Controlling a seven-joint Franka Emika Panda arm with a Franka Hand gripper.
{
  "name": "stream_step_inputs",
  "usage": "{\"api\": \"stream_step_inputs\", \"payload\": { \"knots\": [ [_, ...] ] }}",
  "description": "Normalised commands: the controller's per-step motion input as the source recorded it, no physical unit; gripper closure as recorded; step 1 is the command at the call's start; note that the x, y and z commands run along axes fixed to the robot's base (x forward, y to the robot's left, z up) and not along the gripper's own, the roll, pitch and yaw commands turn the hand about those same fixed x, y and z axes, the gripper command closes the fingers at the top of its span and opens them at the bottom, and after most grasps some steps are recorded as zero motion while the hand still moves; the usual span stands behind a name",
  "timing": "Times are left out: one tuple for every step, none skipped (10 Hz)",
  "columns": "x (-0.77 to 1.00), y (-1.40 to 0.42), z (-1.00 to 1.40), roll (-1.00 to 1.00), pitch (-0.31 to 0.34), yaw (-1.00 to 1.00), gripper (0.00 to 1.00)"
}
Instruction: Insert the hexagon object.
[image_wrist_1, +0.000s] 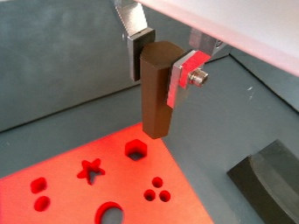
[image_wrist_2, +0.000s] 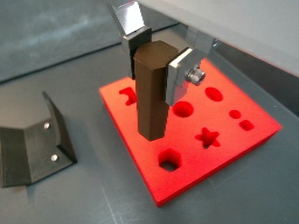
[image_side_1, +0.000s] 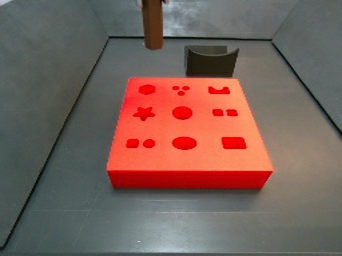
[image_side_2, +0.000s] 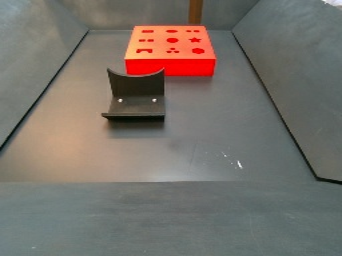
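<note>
While the pincer (image_wrist_2: 160, 66) pinches the long dark reddish-brown hexagon peg (image_wrist_2: 153, 92) upright above the flat red block with shaped holes (image_side_1: 187, 130), near the top edge in a side view, the carrying step seems underway, and next calls for aligning over the hexagonal hole (image_side_1: 146, 89) and lowering.
</note>
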Motion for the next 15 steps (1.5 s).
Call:
{"api": "stream_step_inputs", "payload": {
  "knots": [
    [0.34,0.20,-0.59,0.00,0.246,0.17,1.00],
    [0.19,0.14,-0.39,0.00,0.257,0.25,1.00],
    [0.26,-0.01,-0.11,-0.01,0.167,0.22,1.00],
    [0.00,-0.46,-0.04,0.04,-0.003,0.27,1.00],
    [-0.30,-0.57,-0.09,0.14,-0.139,0.35,1.00],
    [-0.42,-0.46,-0.16,0.14,-0.170,0.28,1.00],
    [-0.33,-0.21,-0.25,0.08,-0.164,0.08,1.00],
    [-0.13,0.00,-0.34,0.00,-0.174,0.10,1.00],
    [-0.02,0.19,-0.36,-0.01,-0.157,0.14,1.00],
    [-0.05,0.09,-0.32,-0.06,-0.186,0.10,1.00],
    [-0.10,0.00,-0.23,-0.06,-0.166,0.01,1.00],
    [-0.07,-0.01,-0.14,-0.01,-0.167,0.00,1.00],
    [-0.07,-0.04,-0.17,0.00,-0.110,0.00,1.00],
    [-0.09,0.00,-0.22,0.00,-0.089,0.00,1.00],
    [-0.09,0.00,-0.24,0.00,-0.099,0.00,1.00]
  ]
}}
